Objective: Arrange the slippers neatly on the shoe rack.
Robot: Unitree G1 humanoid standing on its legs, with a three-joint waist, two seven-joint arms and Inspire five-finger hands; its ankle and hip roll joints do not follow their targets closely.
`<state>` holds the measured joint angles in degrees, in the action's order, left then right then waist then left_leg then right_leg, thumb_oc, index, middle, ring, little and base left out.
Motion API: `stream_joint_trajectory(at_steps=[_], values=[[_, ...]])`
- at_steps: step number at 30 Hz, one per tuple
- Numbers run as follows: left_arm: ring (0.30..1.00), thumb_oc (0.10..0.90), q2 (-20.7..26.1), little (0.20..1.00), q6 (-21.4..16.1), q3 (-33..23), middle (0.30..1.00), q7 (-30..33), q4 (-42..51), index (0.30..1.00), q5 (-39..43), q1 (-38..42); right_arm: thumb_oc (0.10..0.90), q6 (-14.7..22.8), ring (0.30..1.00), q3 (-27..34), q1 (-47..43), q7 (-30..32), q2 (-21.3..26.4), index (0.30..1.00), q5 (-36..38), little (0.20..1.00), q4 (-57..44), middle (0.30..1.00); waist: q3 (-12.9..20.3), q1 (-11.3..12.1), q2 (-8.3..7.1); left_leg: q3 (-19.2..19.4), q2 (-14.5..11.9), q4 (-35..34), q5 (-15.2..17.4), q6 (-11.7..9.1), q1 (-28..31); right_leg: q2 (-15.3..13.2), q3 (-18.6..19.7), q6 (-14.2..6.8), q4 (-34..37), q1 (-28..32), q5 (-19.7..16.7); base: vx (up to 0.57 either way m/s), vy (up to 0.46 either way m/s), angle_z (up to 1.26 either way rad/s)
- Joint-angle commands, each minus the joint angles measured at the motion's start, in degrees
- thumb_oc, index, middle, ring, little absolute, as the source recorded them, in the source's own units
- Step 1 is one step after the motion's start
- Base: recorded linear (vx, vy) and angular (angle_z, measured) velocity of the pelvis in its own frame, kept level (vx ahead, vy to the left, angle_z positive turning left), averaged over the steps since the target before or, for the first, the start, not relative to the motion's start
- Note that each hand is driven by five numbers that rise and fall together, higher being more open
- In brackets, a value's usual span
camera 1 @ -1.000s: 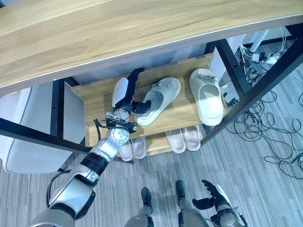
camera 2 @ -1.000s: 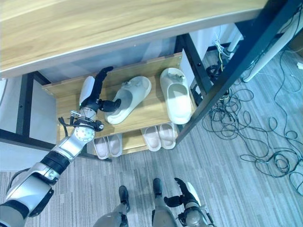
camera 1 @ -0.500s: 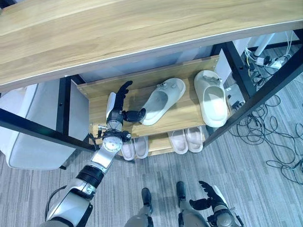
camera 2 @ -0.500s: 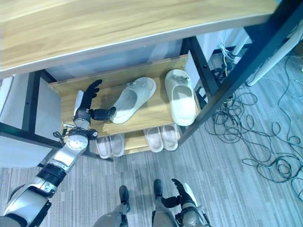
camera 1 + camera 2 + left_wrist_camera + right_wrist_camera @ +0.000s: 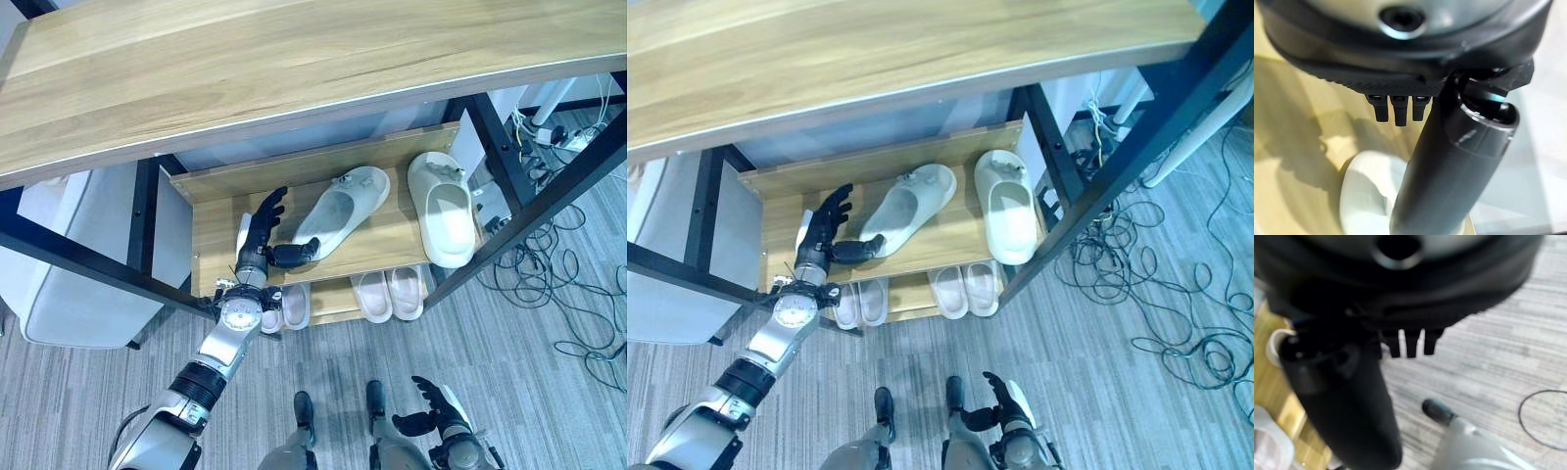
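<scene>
Slippers first: two big cream ones sit on the upper shelf of the shoe rack [image 5: 216, 245], under the wooden bench [image 5: 294, 69]. The right slipper [image 5: 443, 206] lies straight, toe pointing to the back. The left slipper [image 5: 338, 211] is skewed, toe swung toward its partner and heel out toward the left robot hand [image 5: 263, 235]. That robot hand is spread, fingers relaxed and pointing back over the shelf, thumb sticking out sideways with its tip at or just beside the skewed slipper's heel; can't tell if it actually touches. It holds nothing. The right robot hand [image 5: 431, 411] hangs low over the floor with fingers loosely spread, idle.

My take on doing this step well: nudge the heel toward the right slipper with the thumb side so the shoe pivots parallel, slowly, and stop before the two bump. Two smaller pinkish pairs [image 5: 387, 292] on the lower shelf already look tidy.
</scene>
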<state>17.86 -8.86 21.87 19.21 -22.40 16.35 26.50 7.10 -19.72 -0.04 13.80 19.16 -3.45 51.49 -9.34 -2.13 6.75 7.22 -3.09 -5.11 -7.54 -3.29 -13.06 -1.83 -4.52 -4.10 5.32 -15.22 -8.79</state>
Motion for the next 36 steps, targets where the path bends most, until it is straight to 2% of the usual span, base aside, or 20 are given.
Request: stream_joint_trajectory(at_steps=[1,16,36], values=[[0.900,0.800,-1.46,0.900,-7.48,-1.59,0.900,-0.27,3.06,0.900,1.91,3.63,0.800,1.28,0.900,0.27,2.78,0.37,0.01,0.900,-0.88,0.900,-1.44,0.900,4.14,1.77,-0.81,-0.68,0.88,0.11,-0.51,-2.58,-3.16,-2.41,-3.49,-3.68,-1.44,-1.89,3.97,0.00,0.000,0.00],[0.900,0.800,-6.50,0.900,-7.32,2.75,0.900,-2.48,5.57,0.900,7.70,0.82,0.800,1.02,0.900,-0.27,2.35,1.04,-0.20,0.900,-0.56,0.900,-2.05,0.900,3.56,1.44,-0.57,-0.55,0.88,0.11,-0.41,-2.37,-2.64,-2.44,-3.28,-3.59,-1.50,-1.59,4.02,0.00,0.000,0.00],[0.900,0.800,-11.31,0.900,-6.82,10.20,0.900,-3.96,4.78,0.900,10.85,2.13,0.800,1.14,0.900,-1.90,1.44,1.89,-0.91,0.900,1.22,0.900,-1.60,0.900,3.15,0.39,-0.64,-0.09,0.68,0.11,-0.15,-2.14,-2.23,-2.40,-2.89,-3.72,-1.61,-1.55,3.94,0.00,0.000,0.00]])
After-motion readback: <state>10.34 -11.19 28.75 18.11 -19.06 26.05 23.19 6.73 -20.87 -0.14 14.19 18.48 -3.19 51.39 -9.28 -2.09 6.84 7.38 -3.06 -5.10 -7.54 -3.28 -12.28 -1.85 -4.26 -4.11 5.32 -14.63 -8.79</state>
